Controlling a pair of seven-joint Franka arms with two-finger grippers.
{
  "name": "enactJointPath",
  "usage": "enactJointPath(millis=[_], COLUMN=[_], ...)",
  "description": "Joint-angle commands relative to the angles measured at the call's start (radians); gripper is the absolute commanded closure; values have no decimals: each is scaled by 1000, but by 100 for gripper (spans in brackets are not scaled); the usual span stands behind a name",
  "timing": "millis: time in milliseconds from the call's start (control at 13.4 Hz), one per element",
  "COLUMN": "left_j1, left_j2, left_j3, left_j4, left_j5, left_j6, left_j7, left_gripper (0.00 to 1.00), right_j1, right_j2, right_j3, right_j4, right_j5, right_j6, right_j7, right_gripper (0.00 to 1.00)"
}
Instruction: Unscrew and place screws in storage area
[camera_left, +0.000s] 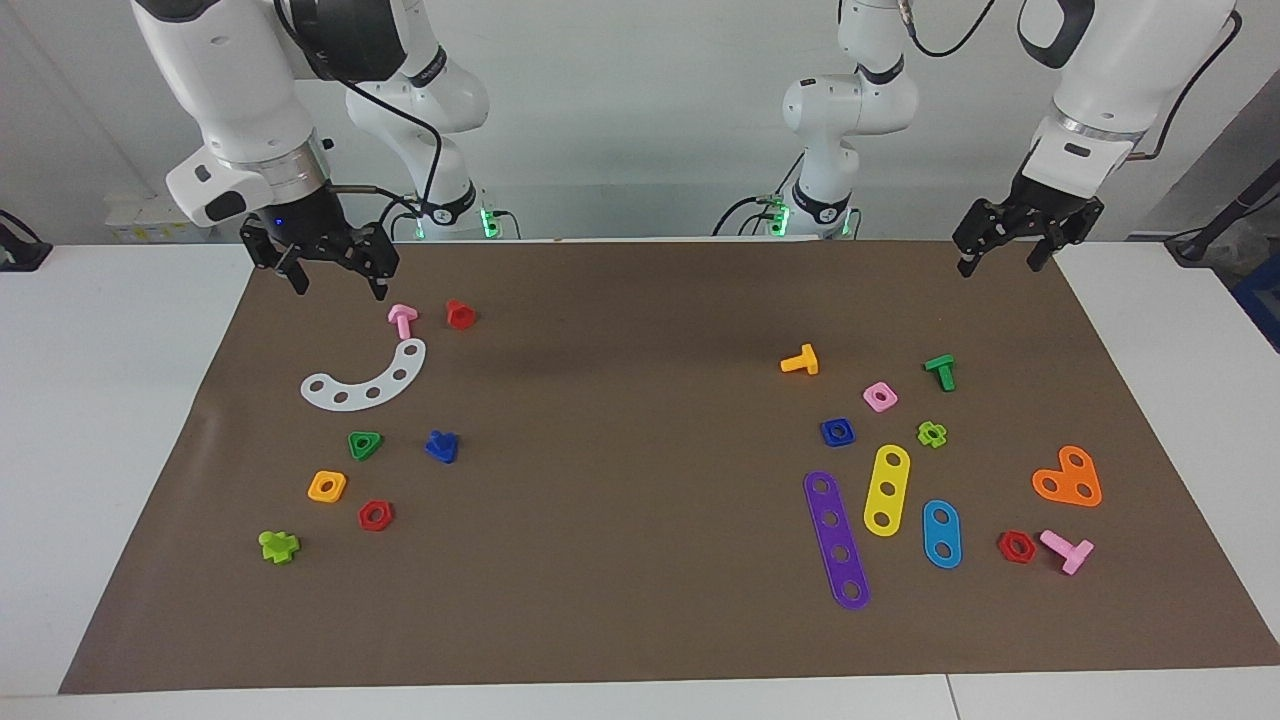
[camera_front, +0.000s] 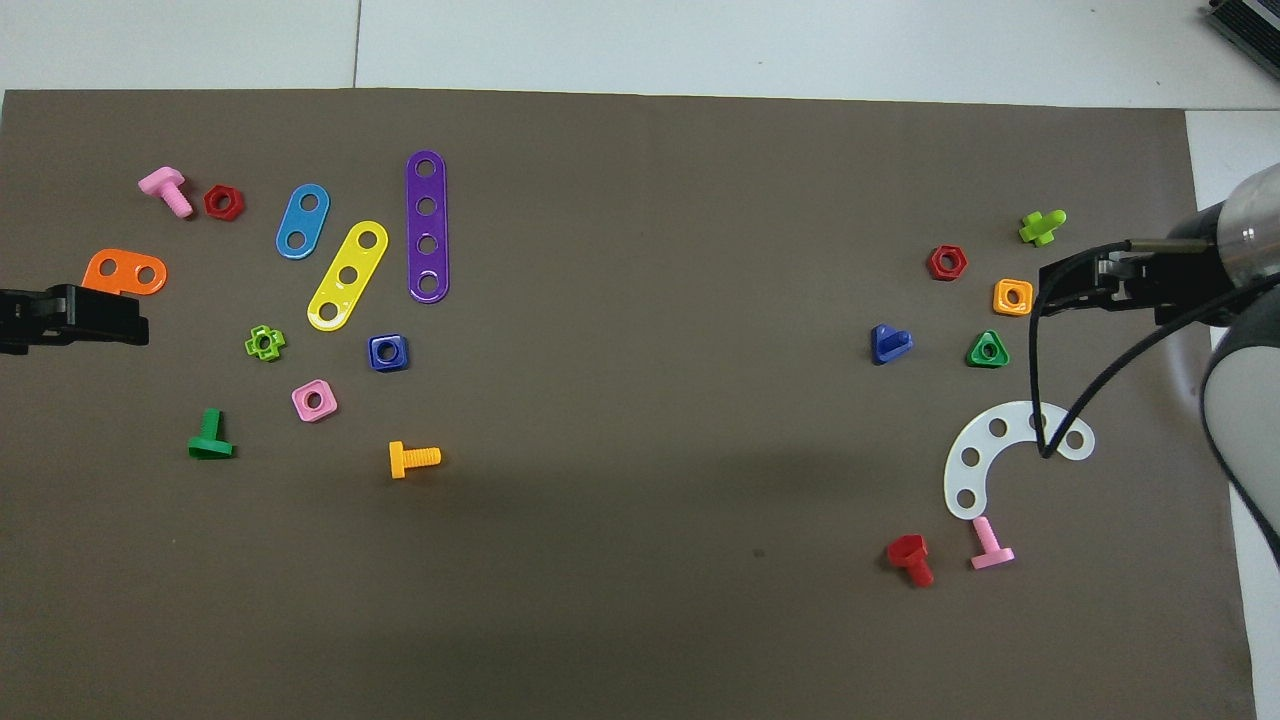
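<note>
Dark-blue triangular-headed screw, one of its kind, is lying loose on the brown mat at the right arm's end, beside the green triangular nut, at 10 o'clock from the white curved strip. Right gripper is hanging empty with jaws wide over the mat's edge by the orange nut. Left gripper is waiting, jaws wide and empty

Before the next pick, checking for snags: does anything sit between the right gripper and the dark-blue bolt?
Yes. The green triangular nut lies between the open right gripper and the dark-blue bolt; going over it clears it.
</note>
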Motion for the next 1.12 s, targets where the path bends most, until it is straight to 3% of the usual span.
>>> enactJointPath(millis=[0,447,1043], left_j1=[10,10,10], left_j2=[-29,-29,-29], left_j3=[-3,-3,-3], left_j4=[-33,-33,-33], left_j5=[-15,-15,-15], left_j6=[11,11,11], left_j7=[-2,-2,-2], left_gripper=[0,0,0], right_j1=[-15,-18,-15], right_j2=[-38,-54,-52], right_j3=[7,7,6], right_j4=[-64,-103,-100], right_j5=[23,35,32], right_j6=[25,102,104], right_j7=[19,6,-22], right_gripper=[0,0,0])
